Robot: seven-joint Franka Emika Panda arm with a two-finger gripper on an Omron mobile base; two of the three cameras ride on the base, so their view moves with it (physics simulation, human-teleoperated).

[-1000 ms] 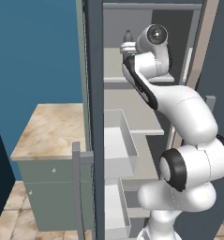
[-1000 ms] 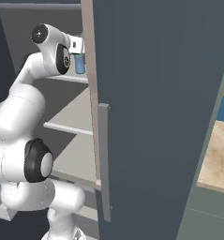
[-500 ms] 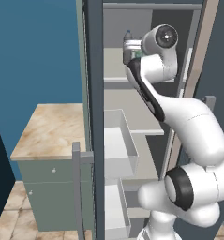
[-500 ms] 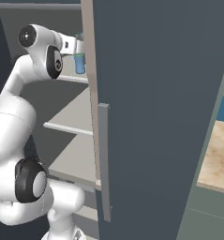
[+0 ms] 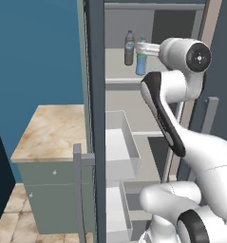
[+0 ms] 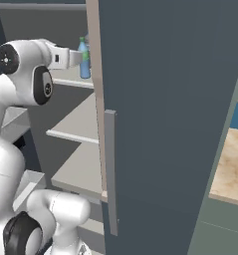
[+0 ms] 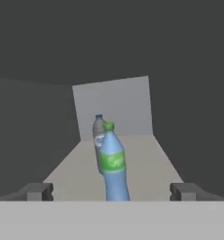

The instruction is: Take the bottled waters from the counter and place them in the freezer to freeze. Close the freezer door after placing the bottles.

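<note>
Gripper (image 7: 111, 191) wide open, holding nothing; its two dark fingertips (image 7: 36, 191) stand far apart at the bottom of the hand view. The light blue bottle (image 7: 114, 164) with green label and cap stands upright on the shelf straight ahead of the gripper, centred in the gap between the tips but clear of both, no contact on either side. Grey bottle (image 7: 99, 131) with dark cap stands upright just behind the blue one, slightly to its left, partly hidden by it; cannot tell whether the two touch.

Left base view: both bottles are on the top shelf of the freezer (image 5: 134, 83), grey bottle (image 5: 129, 48) to the left, blue bottle (image 5: 141, 63) to its right and nearer the hand. The arm reaches up to that shelf with the hand level with the bottles, gripper (image 5: 138, 48) pointing left into the compartment. The freezer door (image 5: 95, 118) is open, seen edge-on, with white bins on its inner side and a grey bar handle low down. Counter (image 5: 51, 132) sits left of the freezer, well below the shelf.

Right base view: blue bottle (image 6: 84, 59) on the upper shelf, just past the hand, just left of a big dark door panel (image 6: 170, 124) with a vertical handle.
</note>
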